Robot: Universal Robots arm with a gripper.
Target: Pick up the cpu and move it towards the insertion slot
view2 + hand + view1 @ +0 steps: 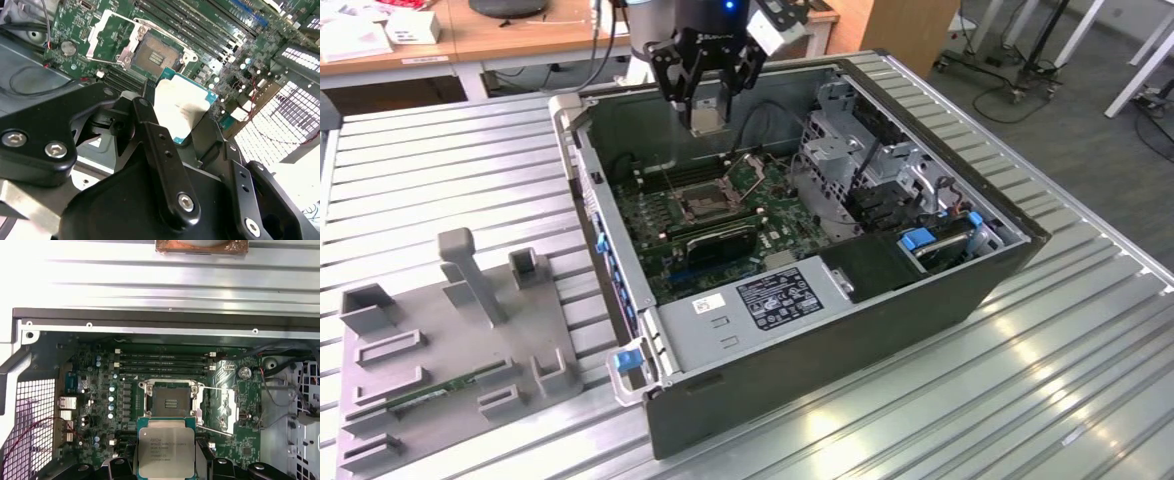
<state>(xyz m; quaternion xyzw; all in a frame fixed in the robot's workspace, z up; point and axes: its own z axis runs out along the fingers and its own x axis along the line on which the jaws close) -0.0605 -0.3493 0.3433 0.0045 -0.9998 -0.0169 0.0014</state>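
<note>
I count one cpu [165,447] clamped in one gripper [707,115], above one insertion slot [170,403]. Four memory slots [162,364] lie just beyond that slot. One computer case [854,330]; beside it, one grey fixture tray [427,390].

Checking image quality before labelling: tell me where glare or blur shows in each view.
Exterior view: bright glare streaks on the ribbed metal table. First wrist view: the ribbed metal at the upper left looks washed out. Second wrist view: the near gripper links are soft, the silver-framed insertion slot sharper.

Exterior high, oblique; wrist views share motherboard [100,390].
</note>
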